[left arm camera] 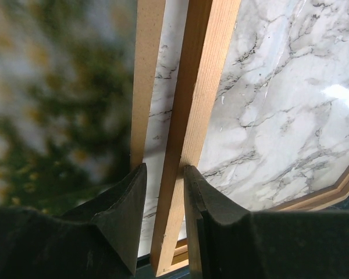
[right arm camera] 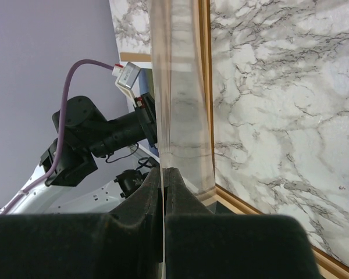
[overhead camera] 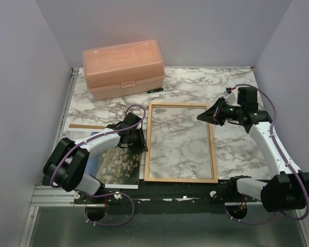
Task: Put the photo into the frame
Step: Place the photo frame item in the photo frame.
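The orange-brown wooden frame [overhead camera: 180, 142] lies flat in the middle of the marble table. My left gripper [overhead camera: 142, 140] is open and straddles the frame's left rail [left arm camera: 195, 110]; the right finger touches the rail and a gap shows at the left finger [left arm camera: 125, 203]. The photo [overhead camera: 116, 164] lies left of the frame, partly under my left arm, and shows as a green blur in the left wrist view [left arm camera: 46, 116]. My right gripper [overhead camera: 205, 117] sits at the frame's right rail, shut [right arm camera: 164, 174] on the edge of a clear pane [right arm camera: 183, 99] that stands tilted up over the frame.
A pink plastic box [overhead camera: 123, 68] stands at the back left, with a small dark object [overhead camera: 154, 90] in front of it. The brown backing board [overhead camera: 86, 126] lies under the photo; its edge [left arm camera: 146, 75] runs beside the frame. Grey walls close in on three sides.
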`<state>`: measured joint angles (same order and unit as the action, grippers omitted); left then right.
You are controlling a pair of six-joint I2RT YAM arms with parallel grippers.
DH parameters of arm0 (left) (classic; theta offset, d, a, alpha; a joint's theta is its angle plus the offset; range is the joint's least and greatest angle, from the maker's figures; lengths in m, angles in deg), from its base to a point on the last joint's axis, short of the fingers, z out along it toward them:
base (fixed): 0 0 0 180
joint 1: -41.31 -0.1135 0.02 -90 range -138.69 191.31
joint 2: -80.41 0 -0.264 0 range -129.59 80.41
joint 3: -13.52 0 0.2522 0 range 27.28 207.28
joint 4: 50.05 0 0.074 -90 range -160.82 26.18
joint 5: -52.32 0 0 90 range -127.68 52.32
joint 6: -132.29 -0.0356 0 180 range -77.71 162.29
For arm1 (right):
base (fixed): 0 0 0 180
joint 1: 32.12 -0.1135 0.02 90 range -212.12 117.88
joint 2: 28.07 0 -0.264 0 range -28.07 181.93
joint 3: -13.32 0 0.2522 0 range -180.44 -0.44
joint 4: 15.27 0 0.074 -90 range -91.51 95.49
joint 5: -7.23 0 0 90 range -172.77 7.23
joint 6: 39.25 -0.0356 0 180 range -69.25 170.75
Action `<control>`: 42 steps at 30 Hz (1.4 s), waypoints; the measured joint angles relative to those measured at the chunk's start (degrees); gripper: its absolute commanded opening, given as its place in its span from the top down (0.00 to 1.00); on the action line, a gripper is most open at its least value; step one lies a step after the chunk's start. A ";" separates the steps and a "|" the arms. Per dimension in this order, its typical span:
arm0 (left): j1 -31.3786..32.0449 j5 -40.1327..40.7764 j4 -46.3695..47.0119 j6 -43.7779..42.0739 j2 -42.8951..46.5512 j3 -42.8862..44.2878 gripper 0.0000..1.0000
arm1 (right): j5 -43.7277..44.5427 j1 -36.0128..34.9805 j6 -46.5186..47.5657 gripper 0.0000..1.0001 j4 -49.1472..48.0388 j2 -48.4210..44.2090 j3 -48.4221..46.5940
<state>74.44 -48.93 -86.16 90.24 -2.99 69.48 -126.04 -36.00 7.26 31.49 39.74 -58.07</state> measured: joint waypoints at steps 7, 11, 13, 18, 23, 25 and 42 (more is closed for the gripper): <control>0.00 -0.07 -0.04 -0.44 -0.26 0.22 0.70 | 0.00 0.00 -1.14 0.99 -2.10 0.09 0.09; 0.00 -0.15 -0.44 -0.92 -0.57 0.61 0.70 | -0.07 0.00 -1.53 0.99 -3.50 0.81 0.07; 0.00 -0.15 -0.59 -1.11 -0.70 0.83 0.70 | -0.09 0.00 -1.62 0.99 -4.07 1.38 0.07; 0.00 -0.15 -1.01 -1.49 -1.01 1.20 0.71 | -0.13 0.00 -2.16 0.99 -5.55 2.38 0.13; 0.00 -0.15 -1.33 -1.68 -1.27 1.53 0.71 | -0.24 0.00 -3.34 1.00 -7.45 2.40 0.66; 0.00 -0.15 -1.36 -1.68 -1.29 1.57 0.72 | -0.55 0.00 -4.04 0.99 -8.35 2.40 1.18; 0.02 -0.15 -1.60 -2.10 -1.51 1.90 0.73 | -1.29 0.00 -8.63 1.00 -14.01 2.23 8.76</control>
<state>74.46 -49.08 -87.76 88.14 -4.49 71.38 -127.32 -36.00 -1.37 17.48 41.97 -49.30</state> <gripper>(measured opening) 0.275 0.038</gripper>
